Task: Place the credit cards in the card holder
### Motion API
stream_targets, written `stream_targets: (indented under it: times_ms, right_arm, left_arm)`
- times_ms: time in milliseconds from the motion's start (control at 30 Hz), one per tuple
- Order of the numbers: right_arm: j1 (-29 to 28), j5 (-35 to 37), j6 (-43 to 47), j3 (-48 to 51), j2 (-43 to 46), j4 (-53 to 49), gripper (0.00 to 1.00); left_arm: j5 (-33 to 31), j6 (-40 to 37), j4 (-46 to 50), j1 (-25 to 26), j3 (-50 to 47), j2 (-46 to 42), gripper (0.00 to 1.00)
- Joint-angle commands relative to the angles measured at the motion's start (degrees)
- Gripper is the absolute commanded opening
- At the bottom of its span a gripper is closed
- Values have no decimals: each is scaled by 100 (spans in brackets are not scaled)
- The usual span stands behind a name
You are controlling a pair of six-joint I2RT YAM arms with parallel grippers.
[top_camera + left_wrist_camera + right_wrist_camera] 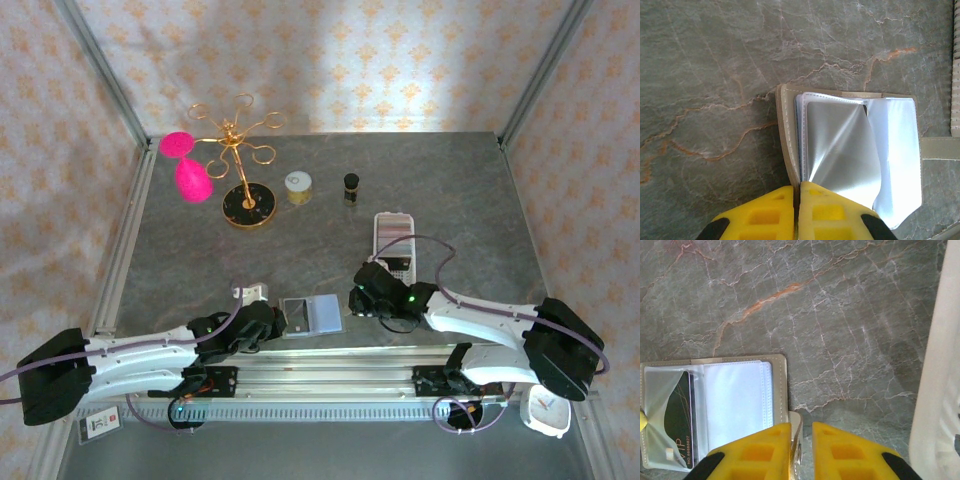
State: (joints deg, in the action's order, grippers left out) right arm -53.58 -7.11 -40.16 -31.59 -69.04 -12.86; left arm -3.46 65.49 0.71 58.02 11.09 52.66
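The card holder point(310, 315) lies open on the bench point(300, 240), stretched between the two pincers. The left pincer point(799, 212) is closed tight on the holder's brown cover edge right at its tips and lifts it taut, I'd say to open up a pocket. The right pincer point(801, 450) has the snap tab point(796, 432) in its narrow gap. Whether it clamps I can't tell, but it seems meant to anchor that side. The credit cards point(393, 243) look to sit in the white tray point(395, 270) just beyond the right pincer, though a black one is already in the holder.
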Motion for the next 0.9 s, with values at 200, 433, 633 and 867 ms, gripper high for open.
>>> stream_targets:
  times_ms: [200,433,633,867]
  right_arm:
    - [-21,-134,79,101,103,52,3]
    - [-21,-241,-35,255,101,306,0]
    - [-38,-338,-166,493,45,639,0]
    - [-126,-317,-204,646,24,905,0]
  left_arm:
    - [-168,-176,398,-14,200,-10,8]
    - [193,-344,478,-13,599,-7,8]
    - [388,-492,573,3,1005,218,8]
    - [486,-668,622,171,1690,878,8]
